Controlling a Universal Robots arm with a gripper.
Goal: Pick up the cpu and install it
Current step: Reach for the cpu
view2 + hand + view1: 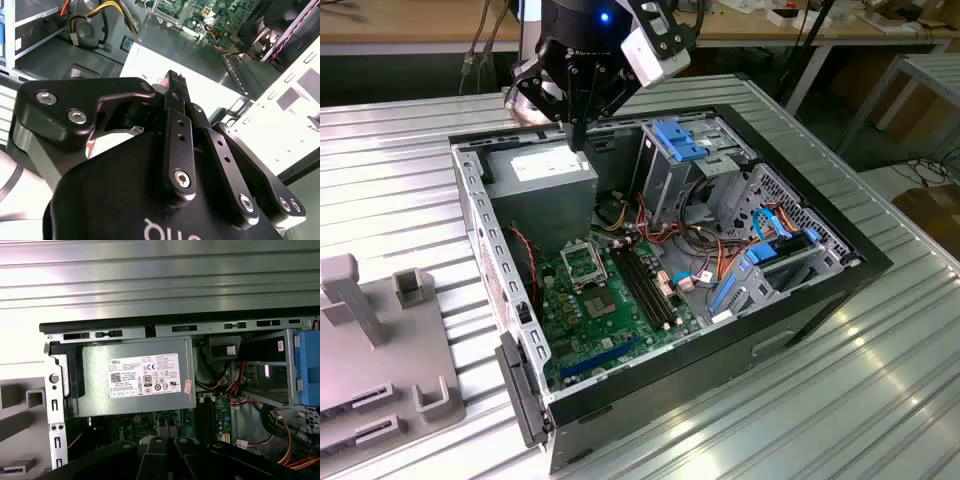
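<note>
The black 2-fingered gripper (578,140) hangs tip-down over the big grey box-shaped power supply (545,185), which sits in the back corner of the open black computer case (470,210) on the ribbed metal table (880,400). In the exterior view the 2 fingers (572,105) are drawn together to a single point. In the second wrist view their tips also meet, with no chip to be made out between them. The gripper is apart from the power supply's labelled top, just above it.

The hollow silver metal socket frame (582,263) lies on the green motherboard (620,335), lower in the case and well apart from the gripper. A small flat grey square (603,303) rests on the board just beside that frame. It may be the cpu, but the pictures do not settle this. A grey moulded fixture (380,340) stands on the table outside the case, on the exterior view's left.

As a judgement, the work stands at its first step: the pickup looks not yet made and the socket is untouched. Taking a thin flat chip would call for parted fingers, a level descent and a grip on its edges. Seating it would call for squaring it to the frame, clear of the cables (665,235) and drive bays (680,150) nearby.
</note>
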